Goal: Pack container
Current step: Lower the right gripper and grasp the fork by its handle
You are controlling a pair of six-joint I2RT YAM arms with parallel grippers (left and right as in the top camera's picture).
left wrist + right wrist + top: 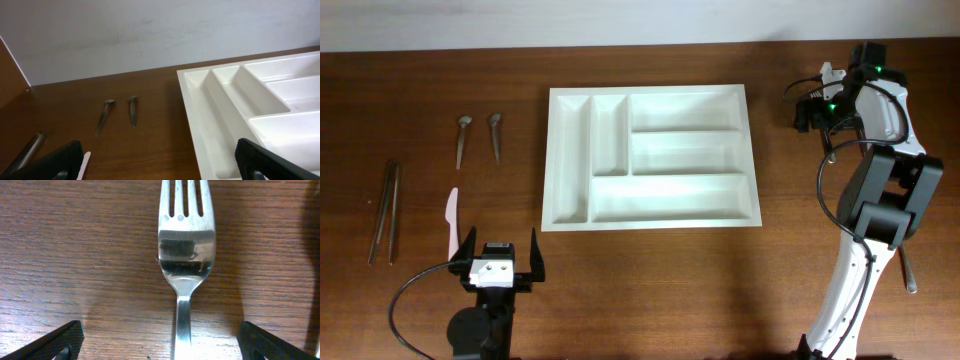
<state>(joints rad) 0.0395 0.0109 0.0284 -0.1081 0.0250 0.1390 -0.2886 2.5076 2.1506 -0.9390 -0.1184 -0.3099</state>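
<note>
Right wrist view only: a steel fork [186,245] lies on the wooden worktop [75,255], tines toward the top of the frame. Its handle runs down between the jaws of your right gripper [160,342], which stand wide apart and touch nothing. Overhead, your left gripper [503,258], at lower left, is likewise spread wide and holds nothing. The container [665,198], a white five-compartment cutlery tray, lies flat at centre frame. The left wrist view shows only part of it, at right.
</note>
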